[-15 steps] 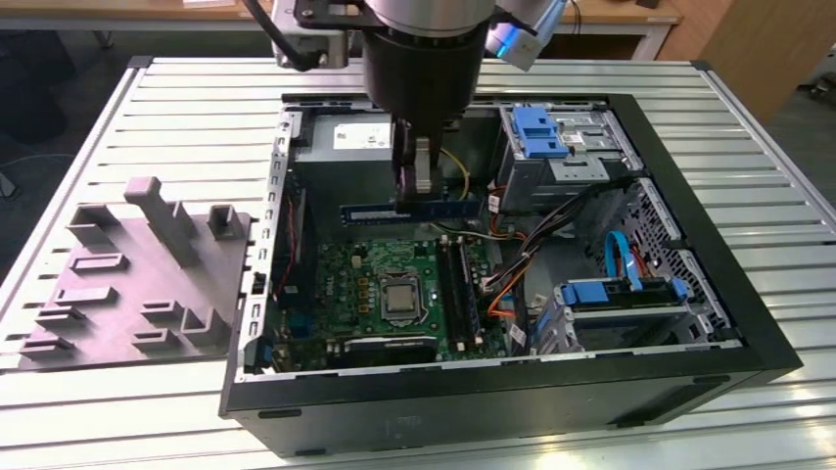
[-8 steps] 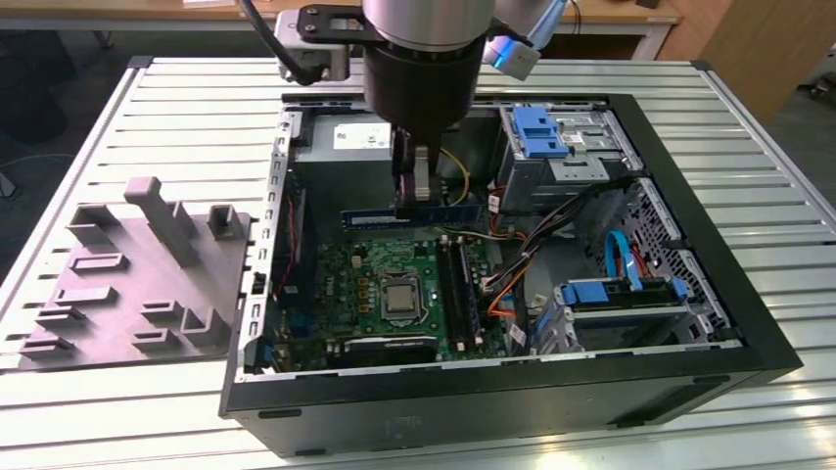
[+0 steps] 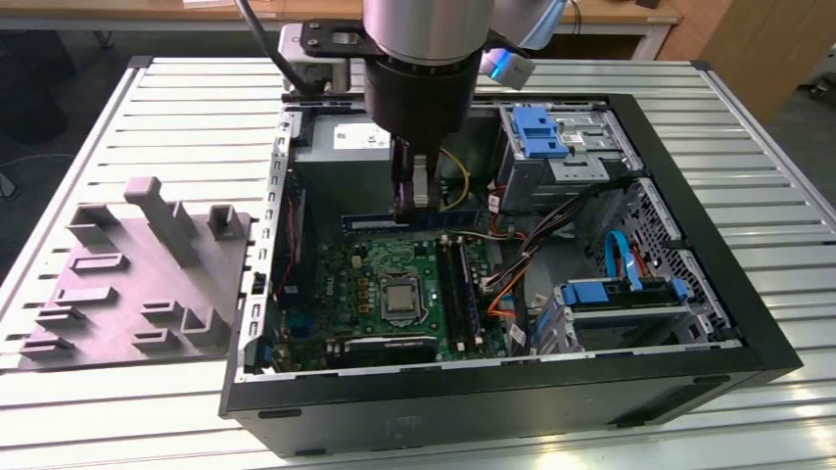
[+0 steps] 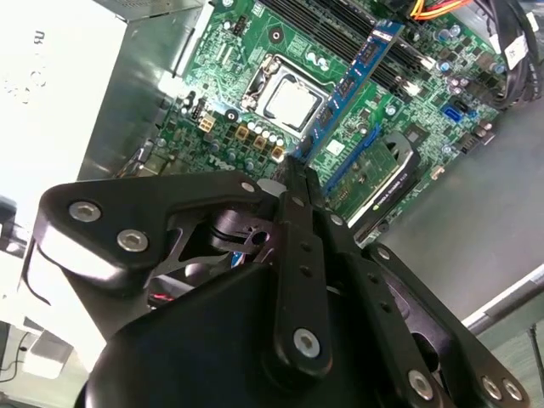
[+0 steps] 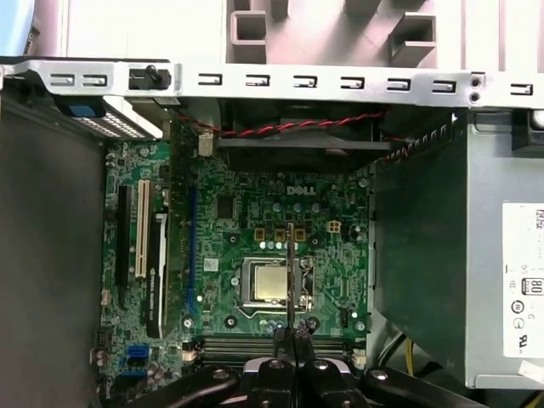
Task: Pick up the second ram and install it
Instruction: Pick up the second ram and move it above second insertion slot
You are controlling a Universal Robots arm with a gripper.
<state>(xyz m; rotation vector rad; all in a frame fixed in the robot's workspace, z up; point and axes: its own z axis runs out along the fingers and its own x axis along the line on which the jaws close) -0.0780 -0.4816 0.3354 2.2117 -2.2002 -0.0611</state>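
My gripper (image 3: pixel 413 201) hangs inside the open computer case, shut on the second ram (image 3: pixel 379 223). The ram is a thin blue-green strip, lying level above the back edge of the motherboard (image 3: pixel 379 274). In the second wrist view it (image 4: pixel 357 76) runs out from between the fingertips (image 4: pixel 293 183) over the board. In the first wrist view it (image 5: pixel 291 272) appears edge-on as a thin line above the processor socket (image 5: pixel 270 285), rising from the gripper (image 5: pixel 291 336). The black slot rails (image 3: pixel 457 284) lie crosswise to the strip, below its right end in the exterior view.
The case walls (image 3: pixel 281 196) close in the board. A power supply box (image 3: pixel 347 137) stands just behind the gripper. Drive cages (image 3: pixel 562 137) and loose cables (image 3: pixel 549 245) fill the exterior view's right. A grey moulded tray (image 3: pixel 131 274) sits on the table outside the case, at the exterior view's left.
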